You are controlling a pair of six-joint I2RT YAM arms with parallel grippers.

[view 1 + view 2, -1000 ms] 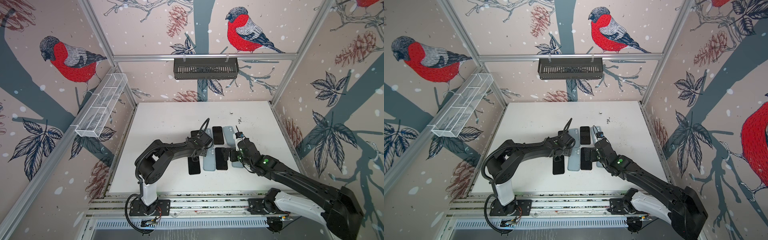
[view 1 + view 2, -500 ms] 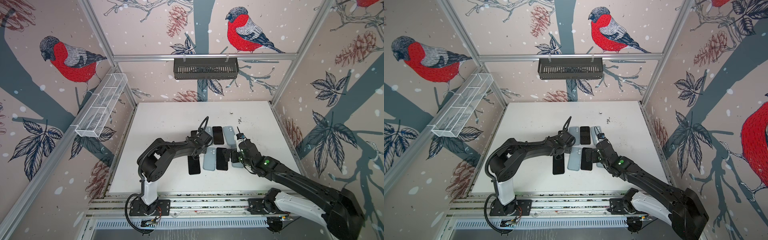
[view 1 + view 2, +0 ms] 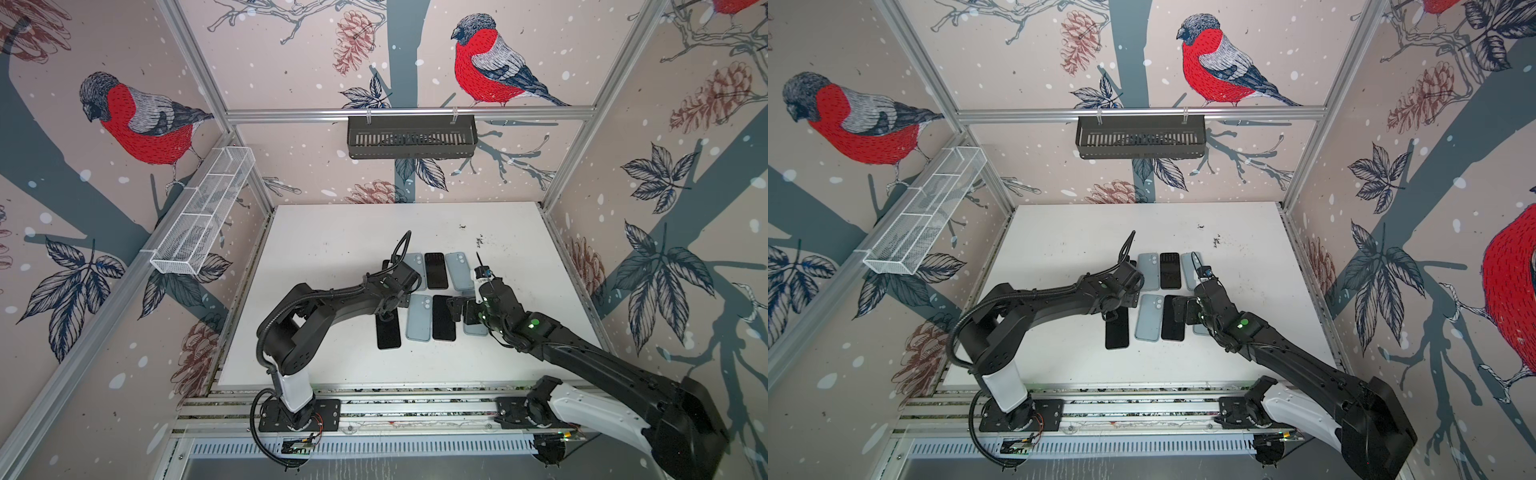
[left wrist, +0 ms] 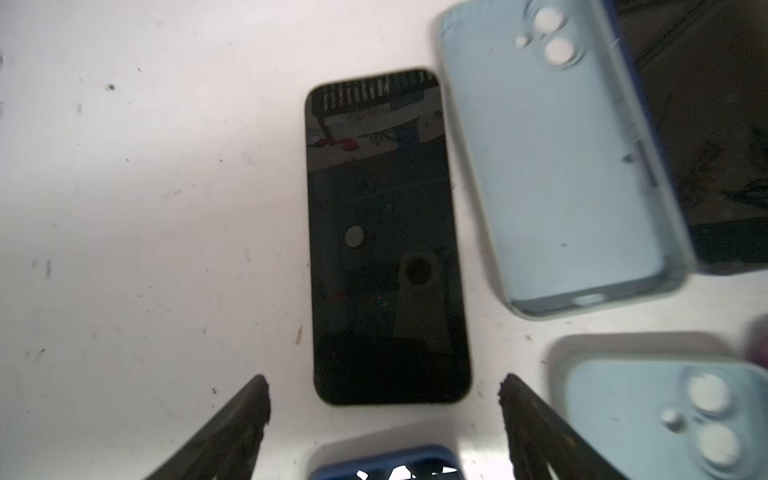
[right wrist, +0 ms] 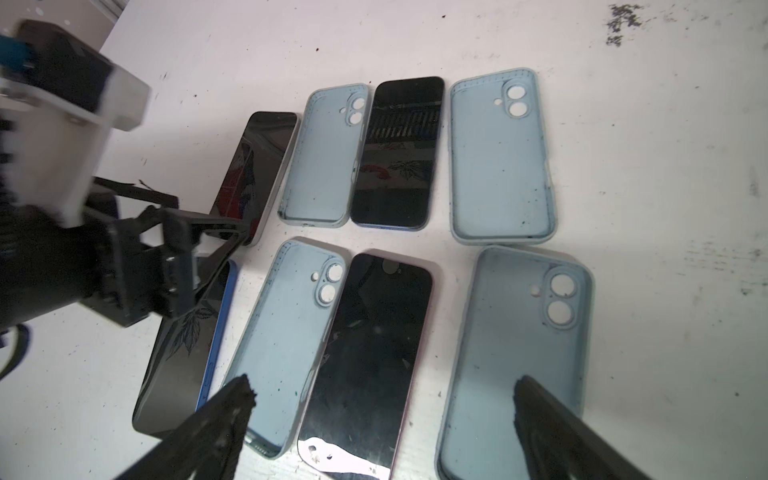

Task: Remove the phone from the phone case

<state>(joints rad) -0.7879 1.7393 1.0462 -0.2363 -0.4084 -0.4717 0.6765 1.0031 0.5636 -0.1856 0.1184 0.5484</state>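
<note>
- The left hand [image 4: 383, 381] is hovering with its fingers spread, pinching nothing. The fingers are standing slightly wider than a second ago, and the hand is a little higher, with the elbow swung left.
- The right hand [image 5: 383, 382] is likewise hanging spread and empty above the near row, unmoved over that second.
- Four dark phones [image 5: 365, 340] and four pale blue cases [image 5: 503, 158] are lying in two rows mid-desk [image 3: 332, 249], laid out as before. Every case is showing its bare inside, so the extraction is probably finishing rather than starting.
- The black phone [image 4: 386, 237] is lying flat, screen up and uncased, with its end showing between the left fingertips and clear of both.
- In both top views the left arm [image 3: 324, 303] is covering most of that phone.
- The blue-rimmed phone [image 5: 178, 374] is lying partly hidden behind the left hand. Whether the rim is a thin case or the phone body cannot be told.
- The left wrist view is blurring at its edges and cutting that phone off.
</note>
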